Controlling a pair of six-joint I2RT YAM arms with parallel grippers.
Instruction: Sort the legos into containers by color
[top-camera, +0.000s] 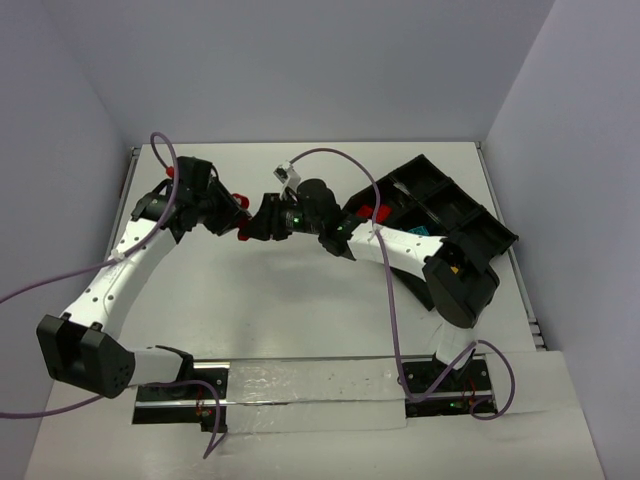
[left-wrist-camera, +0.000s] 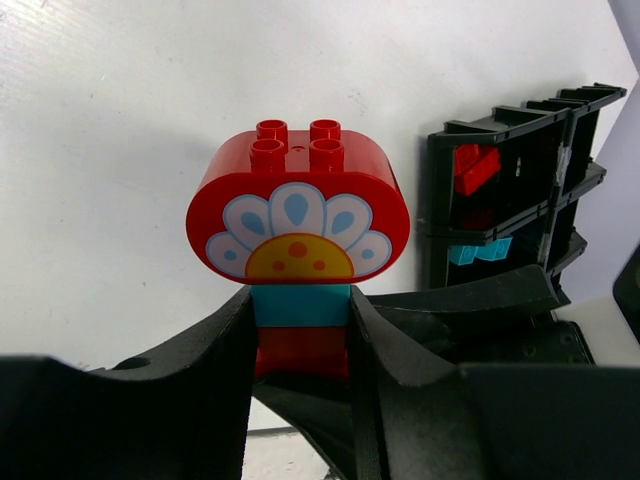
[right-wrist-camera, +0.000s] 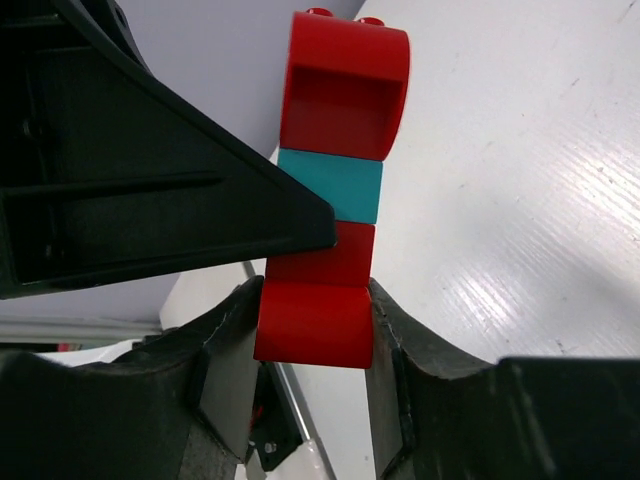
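A lego clump is held between both grippers above the table. In the left wrist view its top is a red rounded brick with a flower print, over a cyan brick and a red brick. My left gripper is shut on the cyan and red bricks. In the right wrist view my right gripper is shut on the clump's red end brick, with the cyan brick further up. In the top view the grippers meet at the clump.
The black divided tray lies at the right, partly under my right arm. It holds a red brick and cyan bricks in separate compartments. A small red cable plug shows on my left arm.
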